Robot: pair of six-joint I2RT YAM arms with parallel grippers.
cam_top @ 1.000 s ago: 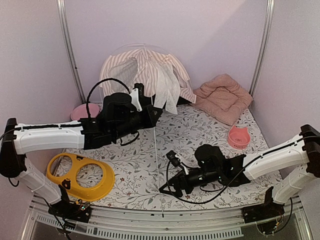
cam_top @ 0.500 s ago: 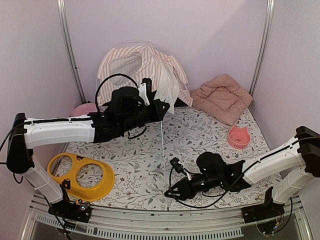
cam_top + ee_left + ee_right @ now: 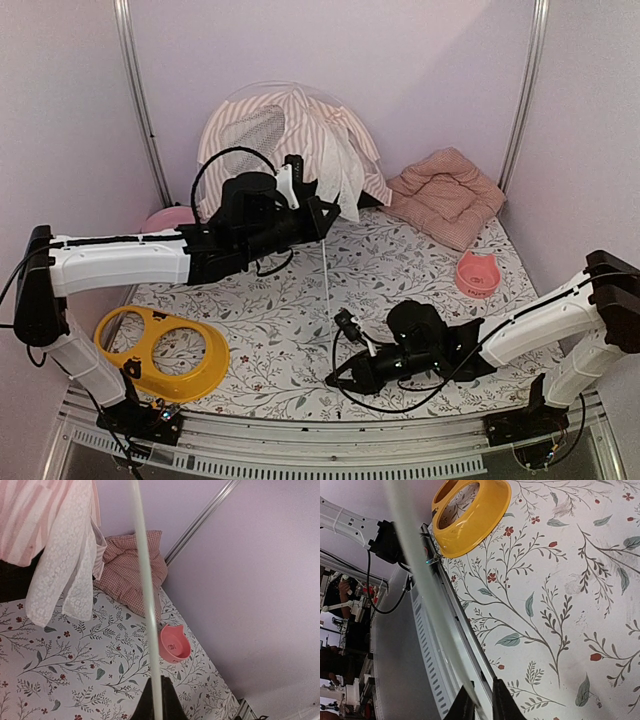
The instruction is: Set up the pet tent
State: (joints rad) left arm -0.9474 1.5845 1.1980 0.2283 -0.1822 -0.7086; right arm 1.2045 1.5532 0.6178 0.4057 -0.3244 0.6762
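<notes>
Since a second ago the right claw has narrowed, and it now pinches the low end of the thin pole, close to the near edge of the desk. The left claw is clenched on the same pole higher up. Just beyond it, the pet tent stands at the far edge, left of the middle.
</notes>
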